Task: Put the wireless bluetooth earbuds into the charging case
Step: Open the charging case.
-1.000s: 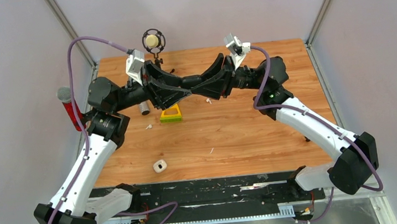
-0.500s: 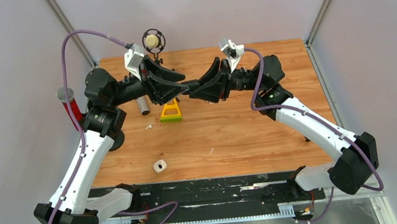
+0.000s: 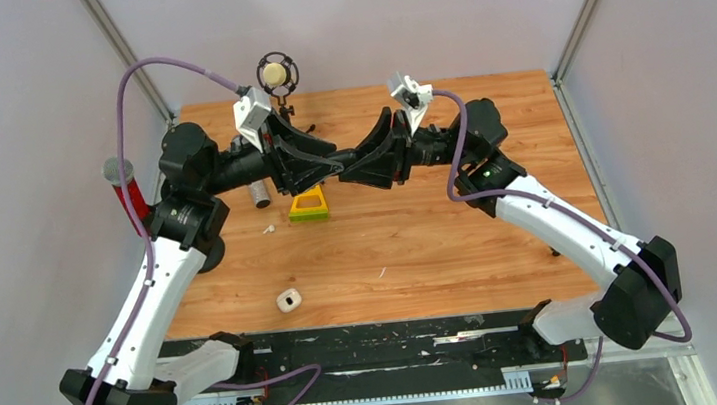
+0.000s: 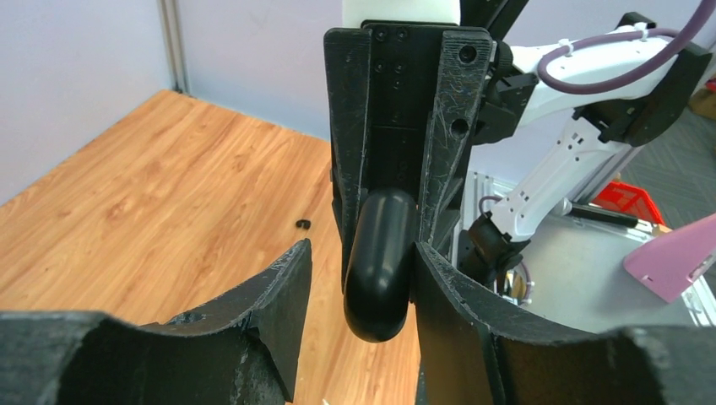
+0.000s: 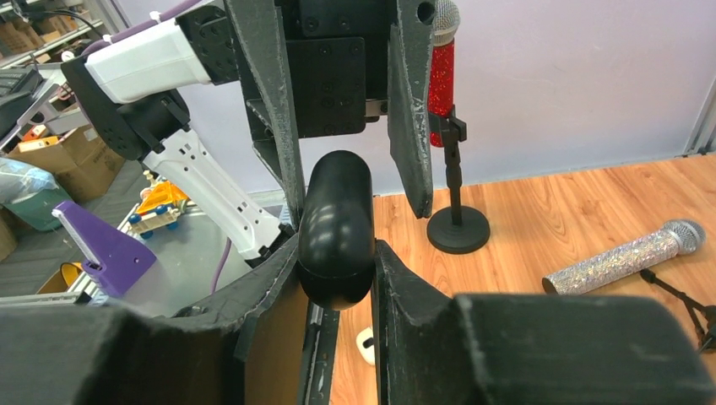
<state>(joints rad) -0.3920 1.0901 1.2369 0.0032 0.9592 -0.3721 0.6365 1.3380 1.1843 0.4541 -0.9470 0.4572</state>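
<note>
So far: nothing inserted, I judge; the whole task is left.
Charging case (image 3: 289,299): on the table (image 3: 439,244) near its front edge, well apart from both hands.
Earbuds (image 3: 268,229): apparently the white specks lying loose on the table.
Right hand (image 5: 338,246): clamped on a black oval object (image 4: 380,270), raised above the table.
Left hand (image 4: 359,253): spread open around that object, one finger against it.
</note>
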